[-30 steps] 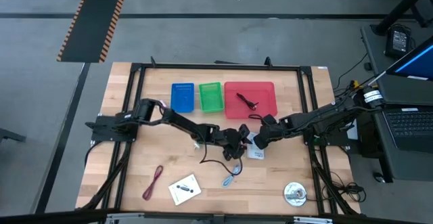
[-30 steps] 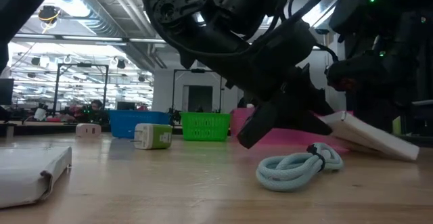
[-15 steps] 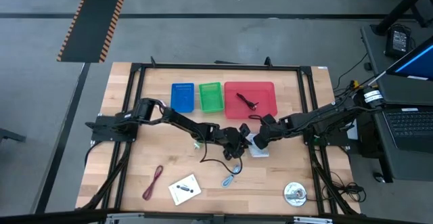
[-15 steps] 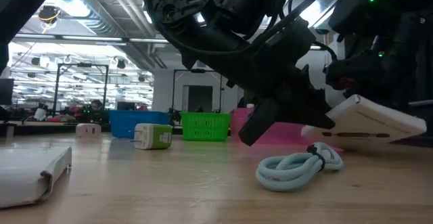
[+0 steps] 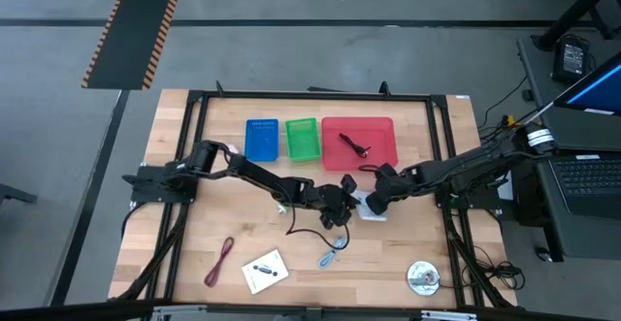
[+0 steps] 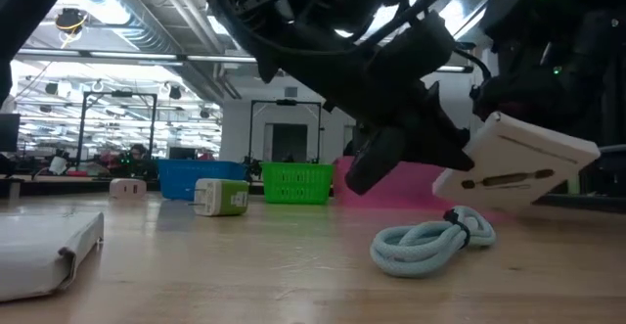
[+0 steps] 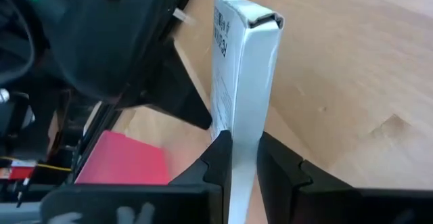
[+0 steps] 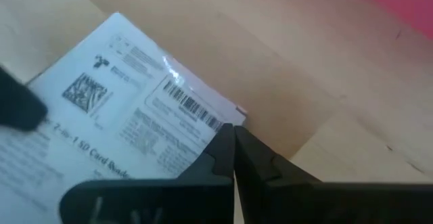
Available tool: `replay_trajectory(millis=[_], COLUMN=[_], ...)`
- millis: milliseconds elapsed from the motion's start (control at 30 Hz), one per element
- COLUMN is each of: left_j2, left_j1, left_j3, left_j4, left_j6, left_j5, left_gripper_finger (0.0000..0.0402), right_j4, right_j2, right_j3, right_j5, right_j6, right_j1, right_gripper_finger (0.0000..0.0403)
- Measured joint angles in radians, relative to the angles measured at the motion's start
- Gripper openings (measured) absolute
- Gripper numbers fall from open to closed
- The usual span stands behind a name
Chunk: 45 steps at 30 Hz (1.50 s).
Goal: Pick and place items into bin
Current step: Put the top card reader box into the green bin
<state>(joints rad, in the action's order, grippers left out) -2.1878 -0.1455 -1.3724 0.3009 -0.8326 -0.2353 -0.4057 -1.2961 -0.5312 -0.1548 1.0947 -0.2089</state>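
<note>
1. I see the left gripper (image 7: pixel 245 158) at frame centre, fingers clamped on the white printed box (image 6: pixel 515 162), held off the table.
2. Right gripper (image 8: pixel 233 158) is just beside it, fingers pinched together at the box's edge.
3. Red bin (image 5: pixel 358 140), upper centre, holds a black cable (image 5: pixel 354 146).
4. Blue bin (image 5: pixel 261 139) and green bin (image 5: pixel 302 139): contents unclear.

Wooden table (image 5: pixel 194 234) inside a black metal frame (image 5: pixel 194 103). Laptop (image 5: pixel 587 171) on a stand just off the table's right edge. Orange-and-black hazard strip (image 5: pixel 136 25) on the grey floor beyond the far left corner. Ceiling lights (image 6: pixel 108 65) in the room behind.
</note>
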Motion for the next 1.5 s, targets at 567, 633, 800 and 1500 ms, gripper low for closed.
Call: replay_trajectory(millis=[567, 633, 800, 1500], left_j2=[0.178, 0.221, 0.351, 0.884], left_j1=[-0.002, -0.002, -0.003, 0.141], left_j3=[0.088, 0.128, 0.233, 0.594], left_j4=[-0.146, -0.148, -0.148, -0.145], left_j6=[0.162, 0.188, 0.203, 0.581], left_j5=[-0.015, -0.014, -0.047, 0.003], left_gripper_finger=[0.0044, 0.0044, 0.0044, 0.0044], right_j4=[-0.142, -0.145, -0.138, 0.185], right_j2=[0.014, 0.014, 0.015, 0.015], right_j3=[-0.119, -0.129, -0.144, -0.145], right_j5=[-0.115, -0.146, -0.213, -0.494], right_j6=[-0.064, -0.071, -0.086, -0.556], right_j1=[-0.091, -0.111, -0.158, -0.215], right_gripper_finger=[0.0, 0.0, 0.0, 0.0])
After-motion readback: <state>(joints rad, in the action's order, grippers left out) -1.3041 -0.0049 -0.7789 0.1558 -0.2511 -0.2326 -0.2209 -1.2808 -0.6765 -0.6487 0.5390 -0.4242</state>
